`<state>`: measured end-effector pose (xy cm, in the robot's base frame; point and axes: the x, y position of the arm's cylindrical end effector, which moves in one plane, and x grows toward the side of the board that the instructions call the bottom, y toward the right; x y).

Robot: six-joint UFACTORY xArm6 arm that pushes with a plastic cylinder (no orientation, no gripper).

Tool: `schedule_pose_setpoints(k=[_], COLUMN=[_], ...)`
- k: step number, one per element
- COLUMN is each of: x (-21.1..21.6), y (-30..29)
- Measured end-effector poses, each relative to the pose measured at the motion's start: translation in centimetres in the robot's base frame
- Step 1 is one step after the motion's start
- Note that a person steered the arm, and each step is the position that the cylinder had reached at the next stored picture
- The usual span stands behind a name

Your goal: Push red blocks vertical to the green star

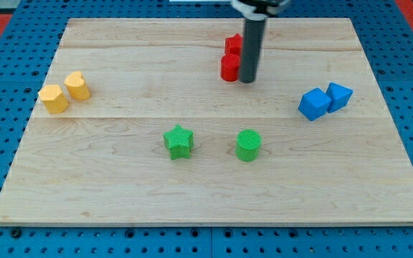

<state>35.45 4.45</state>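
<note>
Two red blocks sit touching near the view's top centre: one [233, 44] above, the other [229, 68] just below it; their shapes are partly hidden by the rod. My tip [247, 81] rests on the board right against the lower red block's right side. The green star [179, 141] lies lower, below and to the left of the red blocks, apart from them and from my tip.
A green cylinder [248, 145] stands right of the star. Two blue blocks [313, 104] [338, 95] touch at the view's right. Two yellow blocks [54, 99] [77, 85] sit at the view's left. The wooden board [120, 193] ends on a blue pegboard.
</note>
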Motion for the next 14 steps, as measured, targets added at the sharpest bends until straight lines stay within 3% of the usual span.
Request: schedule_pose_setpoints(k=[2, 4, 5, 6, 7, 9, 10, 11, 12, 13, 14], x=[-2.8, -10.9, -5.4, -0.4, -2.9, -10.8, -11.1, -14.5, -15.7, -13.8, -13.8], y=[-5.2, -5.5, -5.9, -2.4, 4.5, -0.8, -0.7, 3.8, -2.2, -6.6, -0.1])
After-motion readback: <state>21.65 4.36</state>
